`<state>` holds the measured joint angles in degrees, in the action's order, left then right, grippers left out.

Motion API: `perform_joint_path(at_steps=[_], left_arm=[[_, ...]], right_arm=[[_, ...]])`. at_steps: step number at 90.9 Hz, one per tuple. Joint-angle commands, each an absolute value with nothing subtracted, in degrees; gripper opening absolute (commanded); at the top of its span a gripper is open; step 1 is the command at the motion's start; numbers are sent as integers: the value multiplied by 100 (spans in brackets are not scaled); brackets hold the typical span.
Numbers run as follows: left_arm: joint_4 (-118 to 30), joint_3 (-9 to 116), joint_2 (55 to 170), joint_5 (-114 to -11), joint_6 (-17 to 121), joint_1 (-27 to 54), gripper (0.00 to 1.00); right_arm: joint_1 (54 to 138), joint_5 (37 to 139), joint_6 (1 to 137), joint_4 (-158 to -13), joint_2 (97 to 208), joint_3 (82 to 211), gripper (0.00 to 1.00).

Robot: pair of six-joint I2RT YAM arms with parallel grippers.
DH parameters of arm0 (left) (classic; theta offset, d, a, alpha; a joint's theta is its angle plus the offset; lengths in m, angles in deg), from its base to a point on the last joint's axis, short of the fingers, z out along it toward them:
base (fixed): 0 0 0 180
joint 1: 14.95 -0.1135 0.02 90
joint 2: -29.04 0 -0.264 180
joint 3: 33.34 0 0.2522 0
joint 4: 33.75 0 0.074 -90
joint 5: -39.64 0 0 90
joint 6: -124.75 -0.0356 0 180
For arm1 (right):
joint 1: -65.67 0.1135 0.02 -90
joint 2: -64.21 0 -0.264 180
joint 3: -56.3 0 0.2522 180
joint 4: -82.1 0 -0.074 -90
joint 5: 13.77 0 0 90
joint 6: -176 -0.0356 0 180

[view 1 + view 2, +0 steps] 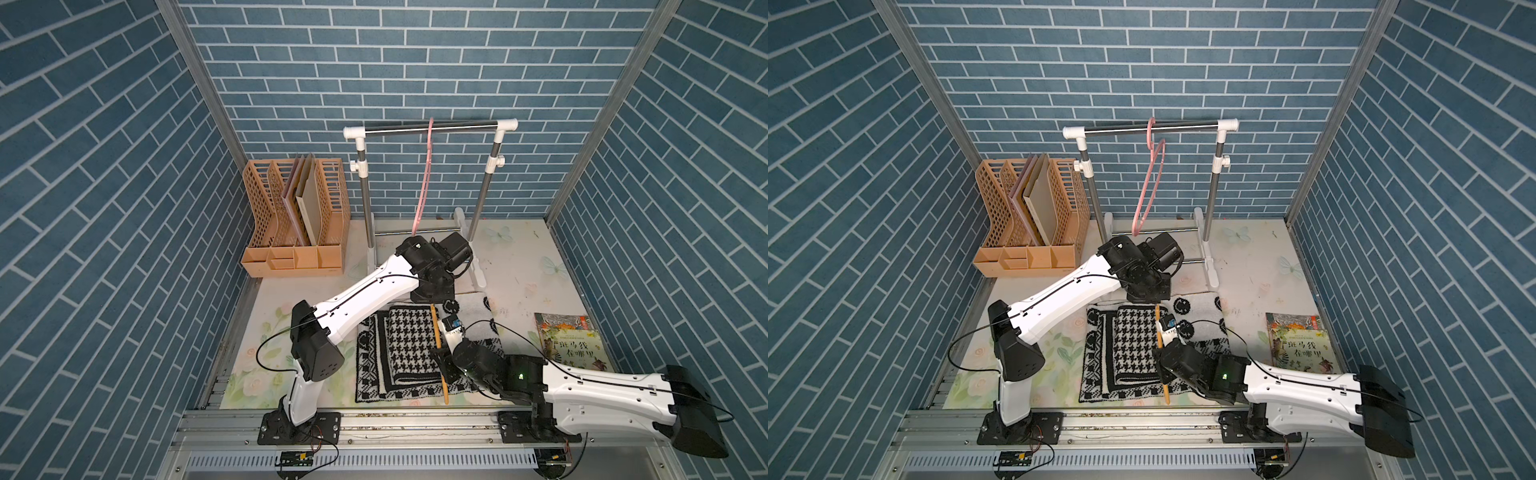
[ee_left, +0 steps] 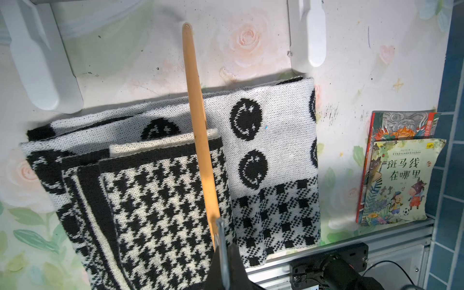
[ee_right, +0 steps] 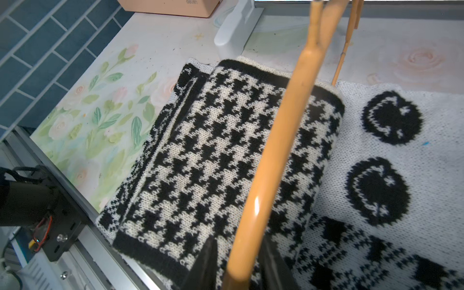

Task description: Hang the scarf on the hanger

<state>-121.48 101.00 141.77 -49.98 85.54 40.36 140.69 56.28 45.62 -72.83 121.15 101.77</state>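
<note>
The wooden hanger (image 2: 200, 125) is clamped between the closed jaws of the left gripper (image 2: 226, 241). In the left wrist view the wood is seen running straight in between the pinched fingers (image 2: 233, 263). The right gripper (image 3: 238, 241) is set astride the same hanger, nearer the robot's base, with its jaws drawn narrow. One finger (image 3: 272, 261) is laid against the wood, while a thin strip of knit is seen between the other finger and the wood. Whether the hanger is truly gripped there cannot be told.

In a top view the hanger is seen edge-on. It runs from the left jaws, past the right jaws, to a free tip just beyond them towards the base.

Directly beneath both pairs of jaws the scarf (image 1: 409, 345) is spread flat on the table (image 1: 519, 266). It is folded and lies under the hanger, not draped over it. Its houndstooth fold is found to the left of the jaws, and its white part with black smiling faces to their right.

Beyond the left jaws, away from the base, a rack (image 1: 457, 125) is stood on the table, and a pink hanger (image 1: 422, 195) is hooked over its top bar. To the left of the rack, well apart from both jaws, a tan file holder (image 1: 291, 249) is placed with flat boards standing in it. To the right of the right jaws, clear of the scarf, picture books (image 1: 575, 349) are stacked on the table.
</note>
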Motion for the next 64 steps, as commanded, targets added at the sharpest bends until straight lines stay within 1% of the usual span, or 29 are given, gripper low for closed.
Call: perform_joint_path(at_steps=[1, 15, 26, 29, 41, 43, 48, 53, 55, 57, 60, 62, 64], left_arm=[[-12180, 10001, 13995, -4921, 8502, 4024, 0], [-12087, 9930, 14002, -4995, 8517, 4024, 0], [-12038, 9954, 14013, -5063, 8529, 4031, 0], [-12031, 9973, 14013, -5085, 8529, 4027, 0], [-11960, 10103, 13994, -5281, 8444, 4024, 0], [-11954, 10150, 13980, -5320, 8424, 4024, 5], [-11956, 10303, 13951, -5384, 8392, 4024, 25], [-11962, 10511, 13880, -5389, 8365, 4024, 49], [-11970, 10601, 13844, -5379, 8356, 4024, 56], [-11987, 10707, 13811, -5362, 8354, 4024, 74], [-12023, 10864, 13764, -5314, 8353, 4024, 92], [-12045, 10953, 13711, -5273, 8353, 4024, 97], [-12083, 11030, 13663, -5236, 8355, 4018, 99]], right_arm=[[14082, 5338, 4479, -6809, 12071, 10214, 23], [14086, 5420, 4423, -6520, 12148, 10301, 9], [14082, 5421, 4299, -6369, 12101, 10263, 3], [14083, 5405, 4294, -6376, 12046, 10256, 0], [14083, 5532, 4472, -6533, 11813, 10294, 0], [14082, 5584, 4529, -6568, 11748, 10314, 0], [14074, 5708, 4621, -6624, 11602, 10362, 0], [14073, 5810, 4655, -6677, 11446, 10409, 0], [14080, 5869, 4672, -6712, 11392, 10419, 0], [14075, 5932, 4691, -6734, 11326, 10435, 0], [14075, 6005, 4697, -6740, 11277, 10479, 0], [14076, 6056, 4698, -6736, 11238, 10509, 0], [14078, 6095, 4698, -6735, 11220, 10541, 0]])
